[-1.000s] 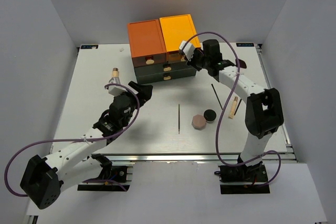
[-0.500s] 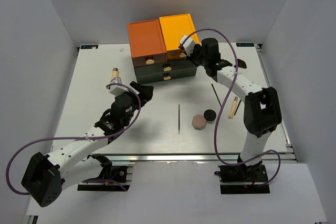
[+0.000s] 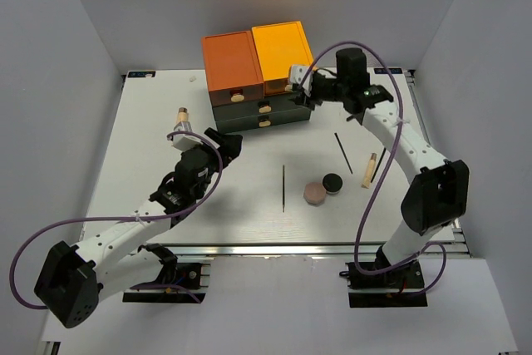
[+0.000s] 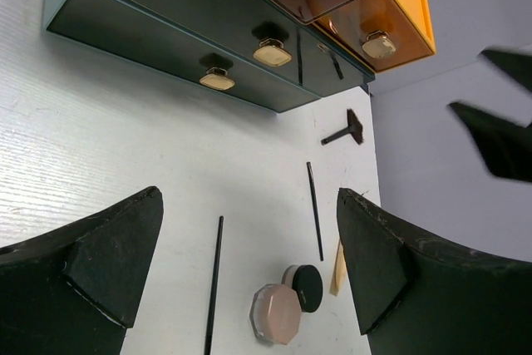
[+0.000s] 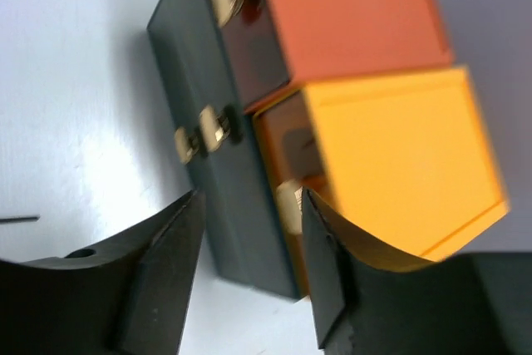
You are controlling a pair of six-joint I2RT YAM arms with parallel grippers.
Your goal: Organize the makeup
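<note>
The makeup lies on the white table right of centre: a pink round puff (image 3: 315, 194) (image 4: 277, 324) touching a small black jar (image 3: 332, 182) (image 4: 306, 287), a thin black stick (image 3: 283, 188) (image 4: 214, 284), a second stick (image 3: 343, 152) (image 4: 315, 209) and a beige tube (image 3: 368, 170) (image 4: 340, 268). Another beige tube (image 3: 180, 117) stands at the left. My right gripper (image 3: 299, 89) (image 5: 253, 263) is open at the right end of the drawer box (image 3: 258, 76), with the yellow drawer's knob (image 5: 289, 201) just inside its right finger. My left gripper (image 3: 224, 145) (image 4: 249, 272) is open and empty, in front of the box.
The orange-and-dark drawer box (image 4: 249, 31) (image 5: 241, 205) stands at the back centre with its drawers shut. A small black brush (image 4: 345, 129) lies to its right. A third thin dark stick (image 3: 378, 165) lies beside the right-hand beige tube. Grey walls enclose the table.
My right gripper has gone from shut to open, and its wrist has swung right, away from the box's end. The left arm has barely moved.
</note>
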